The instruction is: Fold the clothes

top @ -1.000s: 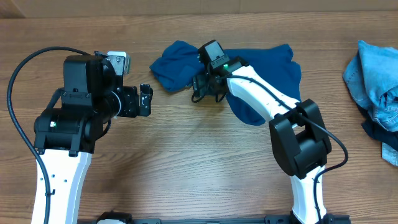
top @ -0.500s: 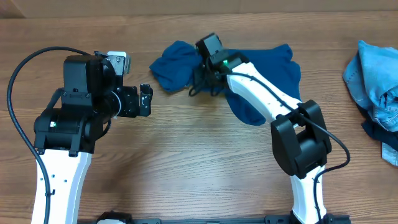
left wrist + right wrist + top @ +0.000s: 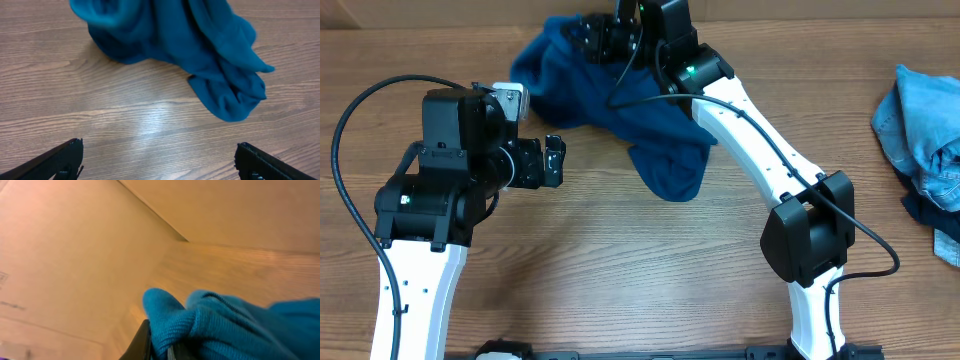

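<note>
Blue shirt [image 3: 655,140], long axis diagonal, far-left to near-right.

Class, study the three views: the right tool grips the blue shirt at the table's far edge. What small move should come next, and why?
Probably bring the left tool forward to the loose end of the blue shirt. The right tool is shut on one bunched edge, the rest trails crumpled on the table, and the left tool stands open, apart from the cloth.
</note>
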You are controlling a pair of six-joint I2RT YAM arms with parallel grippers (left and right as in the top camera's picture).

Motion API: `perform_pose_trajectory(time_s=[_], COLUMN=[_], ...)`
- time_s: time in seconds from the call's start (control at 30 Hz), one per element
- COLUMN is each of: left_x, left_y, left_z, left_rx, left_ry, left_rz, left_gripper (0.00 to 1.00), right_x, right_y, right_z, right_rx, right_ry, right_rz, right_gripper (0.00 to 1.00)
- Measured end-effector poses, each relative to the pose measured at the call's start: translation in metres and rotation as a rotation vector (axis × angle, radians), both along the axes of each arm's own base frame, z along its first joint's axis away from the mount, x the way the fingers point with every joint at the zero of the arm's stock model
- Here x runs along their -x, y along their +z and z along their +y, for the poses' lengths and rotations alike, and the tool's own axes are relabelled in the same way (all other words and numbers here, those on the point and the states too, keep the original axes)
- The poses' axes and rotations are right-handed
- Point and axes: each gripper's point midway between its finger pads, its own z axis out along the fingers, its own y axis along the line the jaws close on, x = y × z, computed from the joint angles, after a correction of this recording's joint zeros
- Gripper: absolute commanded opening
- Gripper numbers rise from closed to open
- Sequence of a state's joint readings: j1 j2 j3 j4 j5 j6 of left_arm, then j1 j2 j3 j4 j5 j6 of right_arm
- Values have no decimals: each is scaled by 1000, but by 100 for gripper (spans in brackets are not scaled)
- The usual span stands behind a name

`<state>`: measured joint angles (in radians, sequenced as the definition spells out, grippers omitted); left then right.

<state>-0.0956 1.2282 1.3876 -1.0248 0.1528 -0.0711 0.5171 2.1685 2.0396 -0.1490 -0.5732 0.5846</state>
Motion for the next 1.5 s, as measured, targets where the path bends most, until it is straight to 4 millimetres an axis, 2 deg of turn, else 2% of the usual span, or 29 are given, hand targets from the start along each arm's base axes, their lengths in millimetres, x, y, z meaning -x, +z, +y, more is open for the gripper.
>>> perform_pose_trajectory(time_s=[0.17, 0.2, 0.23, 0.27, 0.33, 0.4, 0.5, 0.63, 0.73, 0.83, 0.9, 0.97, 1.07, 1.27, 1.37, 1.5], left_x=[0, 0, 0, 0, 0, 0, 0, 0, 0, 0, 0, 0, 1, 2, 6, 1], left_y=[0, 0, 0, 0, 0, 0, 0, 0, 0, 0, 0, 0, 1, 3, -2, -16], left_z=[0, 0, 0, 0, 0, 0, 0, 0, 0, 0, 0, 0, -4, -13, -20, -33], left_rx=[0, 0, 0, 0, 0, 0, 0, 0, 0, 0, 0, 2, 24, 81, 102, 126], left_ry=[0, 0, 0, 0, 0, 0, 0, 0, 0, 0, 0, 0, -8, -26, -51, -75], left_rz=[0, 0, 0, 0, 0, 0, 0, -1, 0, -1, -1, -1, 5, 8, 41, 99], left_gripper=[100, 100, 100, 100, 100, 100, 100, 100, 100, 100, 100, 100, 100, 100, 100, 100], right_x=[2, 3, 5, 6, 9, 14, 24, 38, 41, 39, 33, 28, 30, 46, 50, 48], right_y=[10, 10, 9, 6, -1, -16, -45, -90, -121, -141, -147, -147, -145, -157, -163, -171], right_z=[3, 3, 4, 4, 4, 2, -4, -24, -53, -87, -109, -120, -121, -122, -131, -156], right_rx=[-56, -59, -61, -56, -41, 0, 94, 266, 414, 513, 551, 559, 558, 645, 686, 723], right_ry=[14, 15, 24, 29, 36, 39, 44, 15, -61, -133, -161, -149, -94, -84, -105, -177], right_rz=[27, 34, 47, 64, 106, 164, 246, 349, 418, 480, 490, 471, 439, 468, 496, 563], right_gripper=[4, 22, 52, 78, 95, 100, 100, 100, 100, 99, 98, 97, 98, 98, 98, 98])
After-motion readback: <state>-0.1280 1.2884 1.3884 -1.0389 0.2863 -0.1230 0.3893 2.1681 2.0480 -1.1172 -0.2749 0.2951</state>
